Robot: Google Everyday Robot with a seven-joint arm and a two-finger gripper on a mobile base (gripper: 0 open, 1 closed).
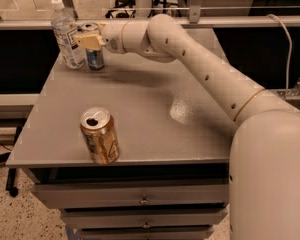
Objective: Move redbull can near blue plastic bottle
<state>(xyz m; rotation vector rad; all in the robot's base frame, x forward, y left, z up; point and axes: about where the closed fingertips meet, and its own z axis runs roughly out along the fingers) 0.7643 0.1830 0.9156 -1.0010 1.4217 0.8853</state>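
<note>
Grey table on a stack of drawers, with a railing and dark panel behind it. At the table's far left corner stands the bottle, upright, white cap on. Just right of the bottle, very close but whether touching it is hard to tell, stands the redbull can, also upright on the tabletop. The gripper is at the same spot, just right of the bottle, its tan fingers opening around the can's upper half (only the can's blue lower part and silver top show past them). From there the white arm runs away from the bottle, right and toward the near side, to the robot's body. Well apart from the bottle, toward the front edge, stands a gold can, its top opened.
</note>
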